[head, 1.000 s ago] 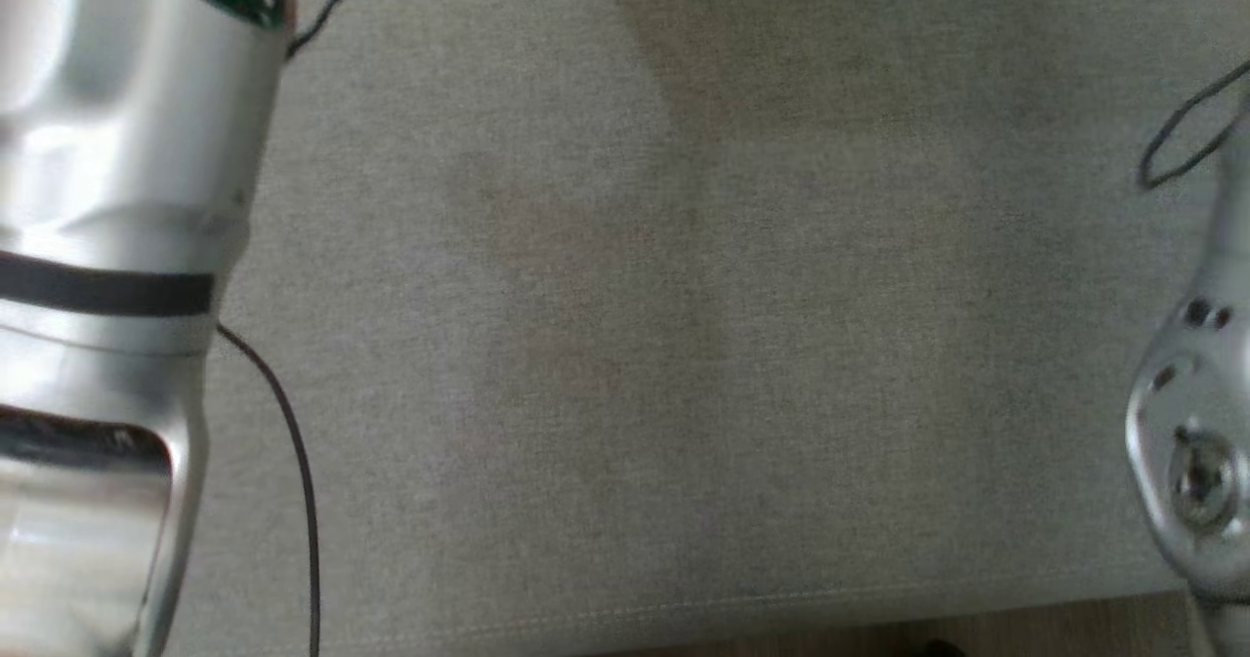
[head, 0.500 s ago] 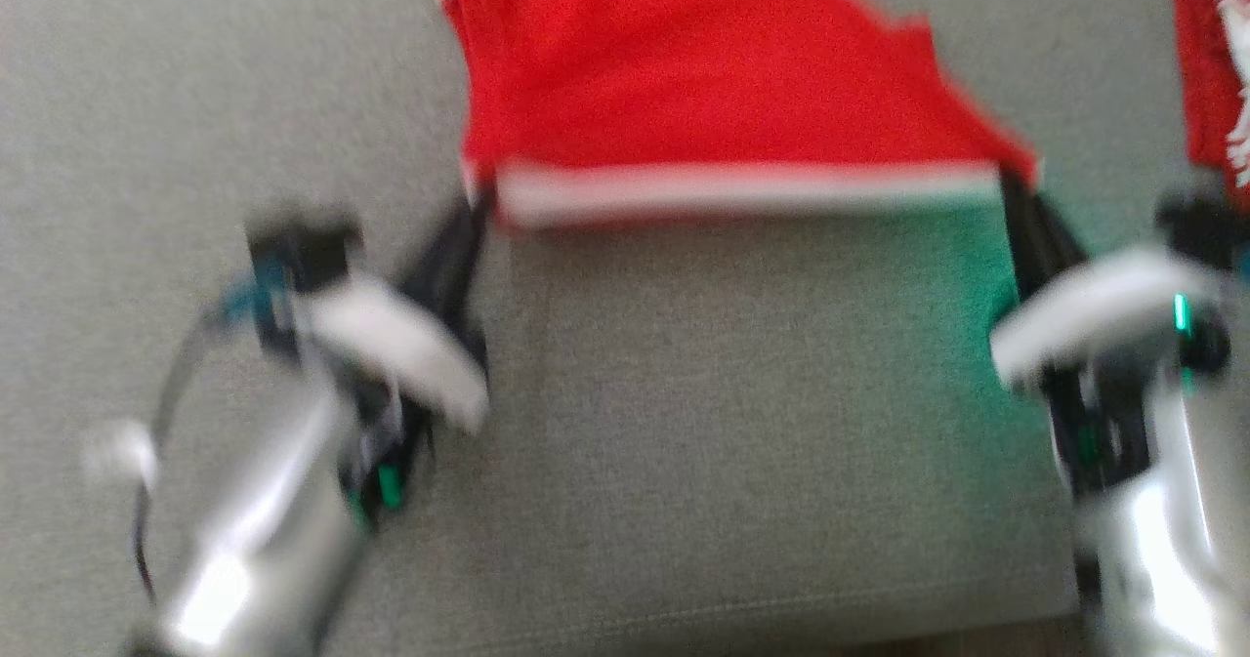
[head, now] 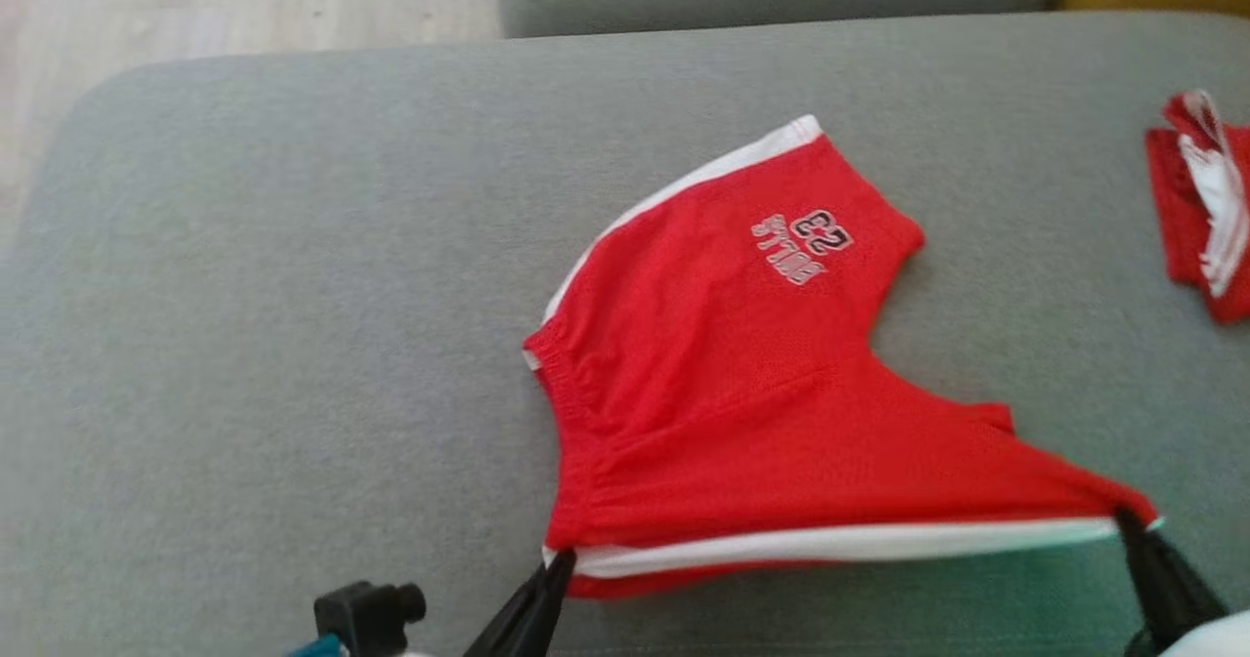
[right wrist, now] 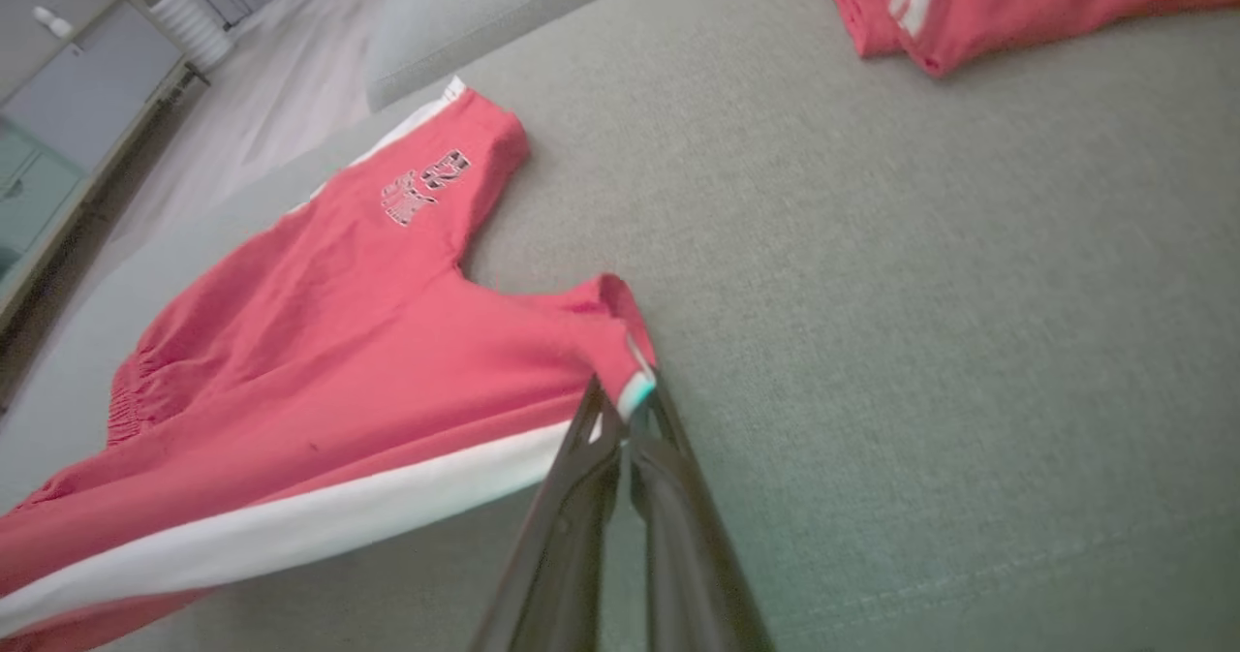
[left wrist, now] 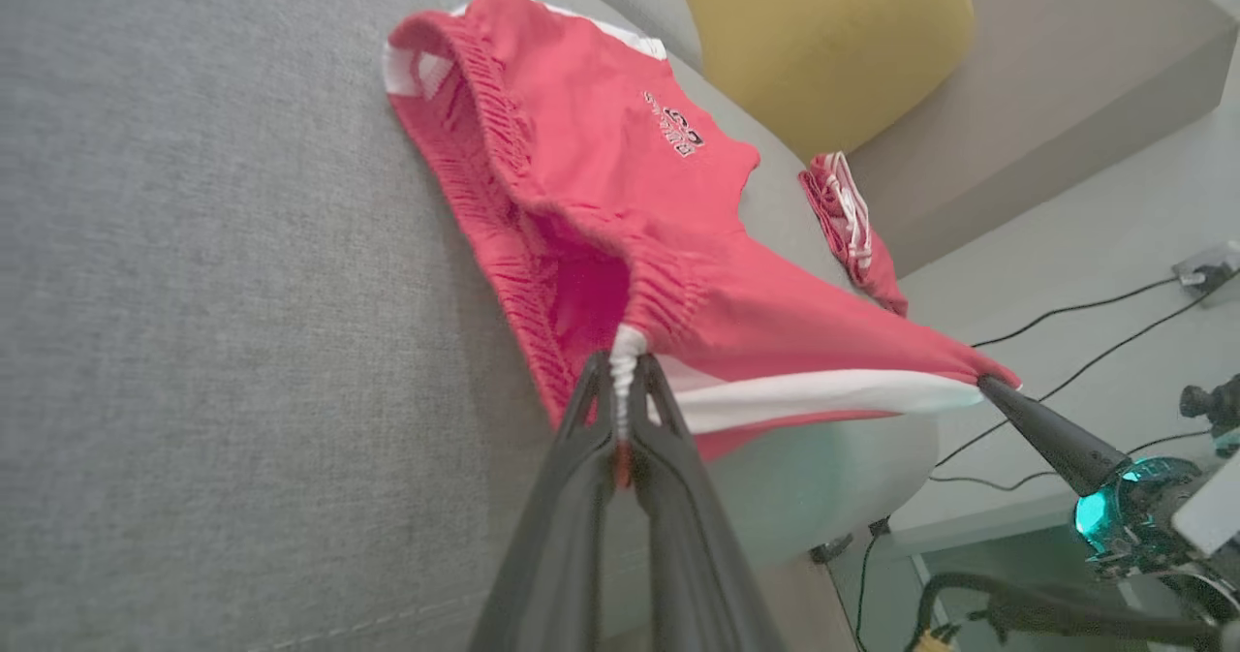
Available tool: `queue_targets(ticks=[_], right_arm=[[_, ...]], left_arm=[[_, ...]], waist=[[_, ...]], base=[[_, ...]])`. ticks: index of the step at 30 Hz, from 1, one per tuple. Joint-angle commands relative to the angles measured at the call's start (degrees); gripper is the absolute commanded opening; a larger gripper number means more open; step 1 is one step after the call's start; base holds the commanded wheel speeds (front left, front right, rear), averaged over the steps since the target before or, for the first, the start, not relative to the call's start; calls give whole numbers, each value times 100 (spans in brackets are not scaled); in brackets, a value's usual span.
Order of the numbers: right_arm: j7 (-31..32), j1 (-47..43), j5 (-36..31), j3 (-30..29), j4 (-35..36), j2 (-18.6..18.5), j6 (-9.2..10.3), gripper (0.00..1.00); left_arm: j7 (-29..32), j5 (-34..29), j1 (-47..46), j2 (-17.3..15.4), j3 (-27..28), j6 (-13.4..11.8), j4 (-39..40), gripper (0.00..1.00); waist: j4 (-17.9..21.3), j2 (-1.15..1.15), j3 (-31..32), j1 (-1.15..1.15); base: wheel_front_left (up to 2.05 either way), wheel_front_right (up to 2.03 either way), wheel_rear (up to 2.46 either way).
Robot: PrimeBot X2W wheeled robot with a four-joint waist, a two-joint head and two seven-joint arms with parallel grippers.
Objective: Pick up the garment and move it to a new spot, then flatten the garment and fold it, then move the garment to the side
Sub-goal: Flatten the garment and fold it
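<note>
Grey sofa cushion [head: 244,296] spreads before you, with the red shorts [head: 742,393] lying right of centre. Your left gripper [head: 559,567] pinches the waistband corner and your right gripper [head: 1125,522] pinches the leg-hem corner. The white stripe is stretched between them.

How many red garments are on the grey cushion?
2. The red shorts, held by the left gripper and right gripper, lie centrally. A second red garment lies at the right edge, partly cut off.

Red, white-striped shorts [head: 742,413]; grey sofa [head: 273,325]
</note>
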State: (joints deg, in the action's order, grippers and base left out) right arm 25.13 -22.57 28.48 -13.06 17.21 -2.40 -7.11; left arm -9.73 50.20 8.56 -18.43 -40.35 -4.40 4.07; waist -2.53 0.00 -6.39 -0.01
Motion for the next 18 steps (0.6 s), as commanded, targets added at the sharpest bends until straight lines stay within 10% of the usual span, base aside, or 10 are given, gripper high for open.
queue_targets(ticks=[1, 18], right_arm=[[0, 386, 7, -21, 274, -141, -37, 0], [1404, 4377, -620, 244, -1079, -757, -37, 0]], left_arm=[[-22, 22, -266, -135, 261, -49, 210, 0], [984, 800, -2525, 996, 646, -329, 308, 0]], waist=[[-103, 0, -6, 1], [-1142, 0, -1467, 1]], base=[[0, 0, 0], [0, 0, 0]])
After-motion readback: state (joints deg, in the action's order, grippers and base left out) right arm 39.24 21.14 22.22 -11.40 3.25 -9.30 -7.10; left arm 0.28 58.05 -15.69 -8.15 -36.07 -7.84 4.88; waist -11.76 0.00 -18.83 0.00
